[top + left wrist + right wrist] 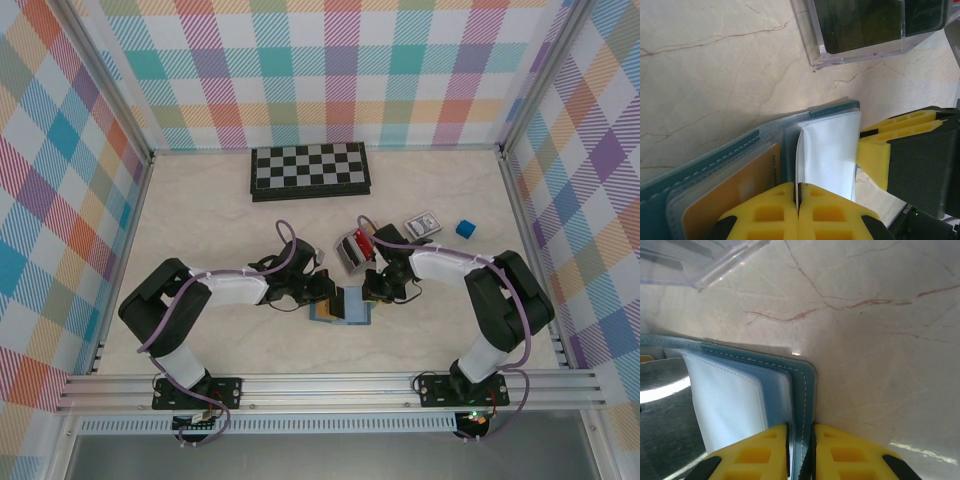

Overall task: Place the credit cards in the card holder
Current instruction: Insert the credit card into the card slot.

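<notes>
Left wrist view: the left gripper pinches a black card over the card holder, back from the table's near edge. The right gripper clamps its cover, likely holding it open for loading.

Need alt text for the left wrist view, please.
The left end effector pinches a black card over the open teal card holder on the table. A tan card sits in the pocket beside it; a clear box lies beyond.

Left arm and right arm folded inward, left tool pinched shut — right tool clamped narrow, tips nearly meeting
</notes>
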`<state>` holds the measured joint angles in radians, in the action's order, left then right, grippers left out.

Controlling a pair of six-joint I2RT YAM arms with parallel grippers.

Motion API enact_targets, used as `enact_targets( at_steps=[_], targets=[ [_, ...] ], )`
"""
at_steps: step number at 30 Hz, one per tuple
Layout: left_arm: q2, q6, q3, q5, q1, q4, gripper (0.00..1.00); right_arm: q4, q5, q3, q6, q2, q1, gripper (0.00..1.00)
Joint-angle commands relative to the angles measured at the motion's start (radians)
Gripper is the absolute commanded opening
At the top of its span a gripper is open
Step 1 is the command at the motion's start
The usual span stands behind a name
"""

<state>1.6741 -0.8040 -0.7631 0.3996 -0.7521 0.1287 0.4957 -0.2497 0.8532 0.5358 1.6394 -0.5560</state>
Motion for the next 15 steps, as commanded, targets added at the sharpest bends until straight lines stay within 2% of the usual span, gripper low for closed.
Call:
enact_targets(
  at_steps=[1,3,7,11,15],
  targets=[
    [0.000,-0.010,0.032,-0.015,-0.016,-0.007,0.00,-0.052,-0.040,-0.042,0.017,0.033,-0.017,0.15],
    [0.004,-0.010,0.036,-0.014,-0.018,0.008,0.00,-0.061,-0.040,-0.047,0.021,0.031,-0.017,0.15],
    [-0.022,0.067,0.019,-0.018,-0.022,-0.087,0.03,-0.046,-0.028,-0.045,0.015,0.030,-0.017,0.15],
    [-0.005,0.051,0.006,-0.003,-0.020,-0.119,0.03,-0.057,-0.037,-0.049,0.021,0.028,-0.016,0.14],
    [-0.038,-0.008,0.048,-0.060,-0.020,-0.118,0.02,-0.053,-0.027,-0.048,0.024,0.036,-0.016,0.14]
  ],
)
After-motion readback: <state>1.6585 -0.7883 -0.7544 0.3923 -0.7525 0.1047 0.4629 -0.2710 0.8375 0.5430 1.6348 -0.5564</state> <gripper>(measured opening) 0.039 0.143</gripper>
